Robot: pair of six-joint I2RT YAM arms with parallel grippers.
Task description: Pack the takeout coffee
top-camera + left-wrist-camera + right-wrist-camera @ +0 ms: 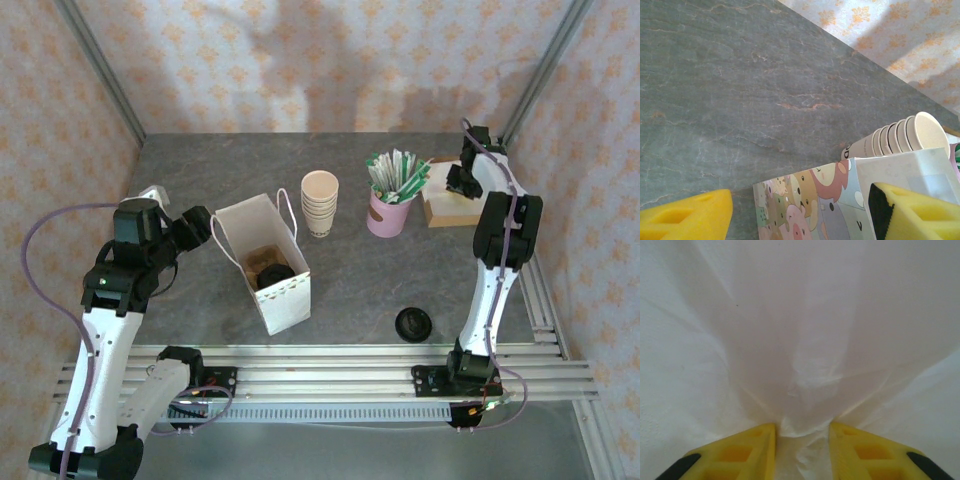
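Top external: grey stone-look tabletop [190, 165], arm bases along its near edge.
Takeout coffee [272, 272]: small tan paper cup with a round black plastic lid, down inside the bag. Seen from above, mostly the lid shows. Upright or tilted, can't tell.
Bag [285, 300]: tall white paper bag with cord handles, top open, left of the tabletop's centre. In the left wrist view one wall [805, 205] carries a cartoon animal print.
Left gripper [197, 228]: at the bag's far left corner, just beside its wall. In the left wrist view [800, 197] the jaws are spread wide with nothing clamped. The bag's upper corner lies between the yellow fingers [690, 215]; whether either finger touches it, can't tell.
Right gripper [462, 180]: down on the napkins near the far right corner. In the right wrist view [802, 430] the jaws are narrow, the top napkin is bunched between the yellow fingers [740, 455], and its creases run into the pinch. It is still closing on the napkin.
Napkins [445, 208]: white paper stack in a tan holder [805, 340].
Cup stack [320, 205]: lidless tan paper cups, nested, just right of the bag towards the far edge [895, 140].
Pink cup [388, 215]: holds green and white sachets, between the cup stack and the napkins.
Loose lid [413, 322]: black, round, flat on the tabletop near the near edge, just left of the right arm.
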